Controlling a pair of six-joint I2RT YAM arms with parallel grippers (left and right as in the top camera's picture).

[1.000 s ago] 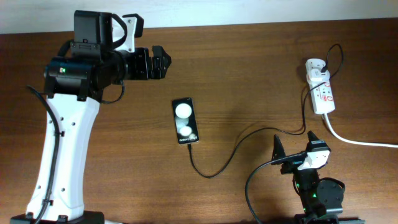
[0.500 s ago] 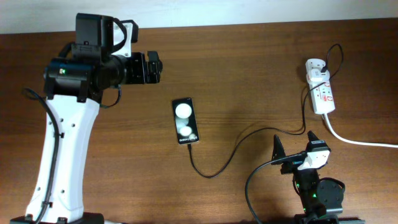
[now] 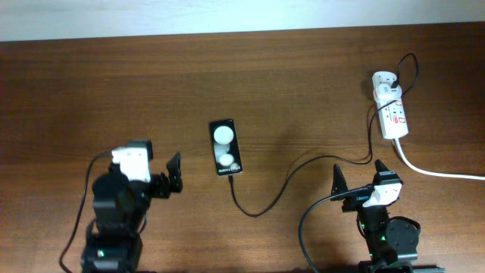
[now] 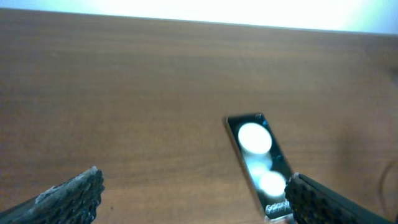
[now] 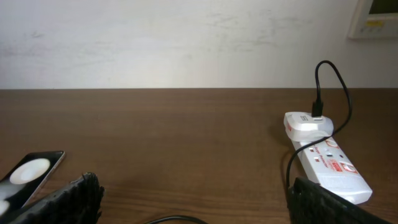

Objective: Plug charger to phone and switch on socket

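Note:
The black phone (image 3: 226,148) lies flat mid-table, screen up with two white reflections; it also shows in the left wrist view (image 4: 258,162) and the right wrist view (image 5: 28,177). The thin black charger cable (image 3: 303,163) runs from the white adapter (image 3: 385,82) on the white socket strip (image 3: 392,114) in a curve to the phone's near end. I cannot tell whether its tip is inserted. My left gripper (image 3: 170,182) is open and empty, well above the table, left of the phone. My right gripper (image 3: 360,178) is open and empty at the front right.
The thick white cord (image 3: 439,173) leaves the strip toward the right edge. The strip and adapter show in the right wrist view (image 5: 329,165), with the cable looping above them (image 5: 333,81). A pale wall stands behind the table's far edge.
My left arm has dropped from its raised, extended pose at the upper left to a folded pose at the front left. The right arm, phone and cable have not moved.

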